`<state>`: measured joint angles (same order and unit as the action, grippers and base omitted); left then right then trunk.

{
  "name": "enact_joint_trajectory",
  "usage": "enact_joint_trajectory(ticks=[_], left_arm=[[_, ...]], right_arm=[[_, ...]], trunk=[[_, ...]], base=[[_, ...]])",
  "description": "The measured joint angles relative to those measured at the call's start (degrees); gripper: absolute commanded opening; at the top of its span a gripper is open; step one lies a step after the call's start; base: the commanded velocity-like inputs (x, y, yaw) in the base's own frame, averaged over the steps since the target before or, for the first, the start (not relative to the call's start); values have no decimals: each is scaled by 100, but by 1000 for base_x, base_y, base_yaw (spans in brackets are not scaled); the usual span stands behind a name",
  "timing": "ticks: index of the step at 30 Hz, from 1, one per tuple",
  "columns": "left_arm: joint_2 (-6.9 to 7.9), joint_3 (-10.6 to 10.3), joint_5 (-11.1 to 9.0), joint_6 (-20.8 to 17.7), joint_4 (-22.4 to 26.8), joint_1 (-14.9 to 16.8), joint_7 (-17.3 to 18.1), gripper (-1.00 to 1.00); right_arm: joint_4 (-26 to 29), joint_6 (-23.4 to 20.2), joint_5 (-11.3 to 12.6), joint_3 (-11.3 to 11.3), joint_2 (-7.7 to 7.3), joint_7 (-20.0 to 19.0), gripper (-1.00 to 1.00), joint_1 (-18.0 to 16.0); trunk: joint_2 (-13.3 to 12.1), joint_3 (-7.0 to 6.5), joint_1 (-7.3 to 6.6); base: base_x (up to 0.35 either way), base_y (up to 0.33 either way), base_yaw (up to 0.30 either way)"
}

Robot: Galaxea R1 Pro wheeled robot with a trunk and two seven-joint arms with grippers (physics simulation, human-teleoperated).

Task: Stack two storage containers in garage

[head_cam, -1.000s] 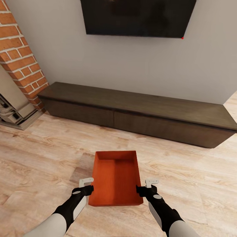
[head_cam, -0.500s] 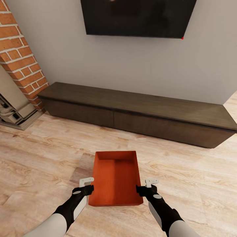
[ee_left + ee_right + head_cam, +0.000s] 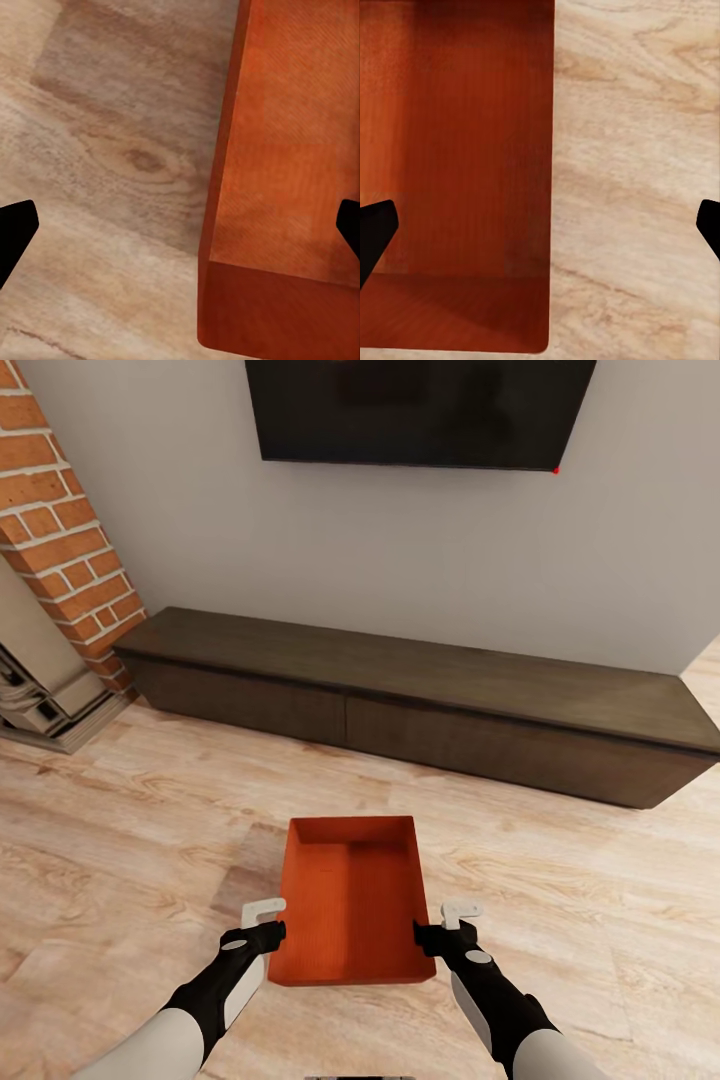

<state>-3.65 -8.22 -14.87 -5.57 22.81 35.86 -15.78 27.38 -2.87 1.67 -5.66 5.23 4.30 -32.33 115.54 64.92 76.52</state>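
Observation:
One orange-red storage container [image 3: 350, 900] is on the light wood-plank floor [image 3: 130, 860] of the living room, straight in front of me, its open top empty. My left gripper [image 3: 262, 920] is at its left wall near the closest corner. In the left wrist view the left gripper [image 3: 182, 229] is open, with its fingertips [image 3: 16, 232] wide apart on either side of that wall [image 3: 217, 225]. My right gripper [image 3: 450, 922] is at the right wall. In the right wrist view the right gripper [image 3: 540, 229] is open too and straddles the wall [image 3: 549, 187]. Whether the container rests on the floor I cannot tell.
A long dark low bench [image 3: 420, 705] runs along the grey wall ahead, under a wall TV [image 3: 420, 410]. A red brick fireplace [image 3: 60, 530] stands at the far left. Wood-plank floor stretches on both sides of the container.
The whole picture has shifted up a few pixels, so the camera moved slightly. Grippers and container keep the same places relative to each other.

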Motion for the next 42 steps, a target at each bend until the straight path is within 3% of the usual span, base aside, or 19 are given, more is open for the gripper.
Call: enact_joint_trajectory(ticks=[18,30,37,42], left_arm=[[9,-34,9,-13,9,-1,-10,100],[1,-42,21,-13,13,0,-15,100],[-29,-151,439,-64,354,2,3,100],[-28,-166,561,-73,441,-1,4,100]], right_arm=[[11,8,0,10,-28,0,100,0],[14,1,0,13,-44,-2,100,0],[20,0,-1,9,-44,0,100,0],[21,0,-1,8,-50,0,100,0]], trunk=[[722,323,395],[723,324,396],[723,323,396],[723,324,396]], base=[[0,0,0],[0,0,0],[0,0,0],[0,0,0]])
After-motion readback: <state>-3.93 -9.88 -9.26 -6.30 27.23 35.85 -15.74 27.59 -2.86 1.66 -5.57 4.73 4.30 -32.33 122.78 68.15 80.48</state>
